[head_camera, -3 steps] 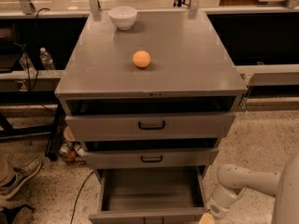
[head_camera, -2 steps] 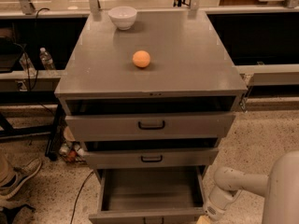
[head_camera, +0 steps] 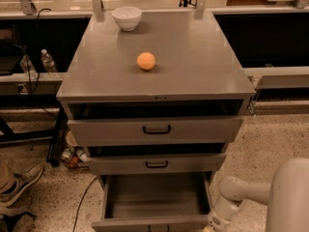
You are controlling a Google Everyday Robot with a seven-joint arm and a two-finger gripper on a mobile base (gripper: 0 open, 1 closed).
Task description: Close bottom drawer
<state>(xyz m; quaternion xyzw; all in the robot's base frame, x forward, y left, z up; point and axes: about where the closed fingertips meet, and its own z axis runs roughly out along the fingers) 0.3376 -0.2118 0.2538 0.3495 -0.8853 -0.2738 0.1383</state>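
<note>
The bottom drawer [head_camera: 154, 199] of the grey metal cabinet stands pulled far out, its plain grey box interior empty and its front [head_camera: 150, 224] at the lower edge of the view. The middle drawer [head_camera: 157, 164] and the top drawer [head_camera: 155, 129] above it stick out a little, each with a black bar handle. My white arm [head_camera: 241, 192] reaches down at the lower right, beside the open drawer's right front corner. My gripper lies below the view's edge and is hidden.
An orange ball [head_camera: 146, 61] and a white bowl [head_camera: 127, 17] sit on the cabinet top [head_camera: 193, 57]. A person's shoe [head_camera: 19, 183] rests on the speckled floor at the lower left. Bottles [head_camera: 47, 61] and cables lie by the left shelf.
My arm has shifted slightly left and toward the camera, with more of its bulk filling the lower right corner. The drawers have not moved.
</note>
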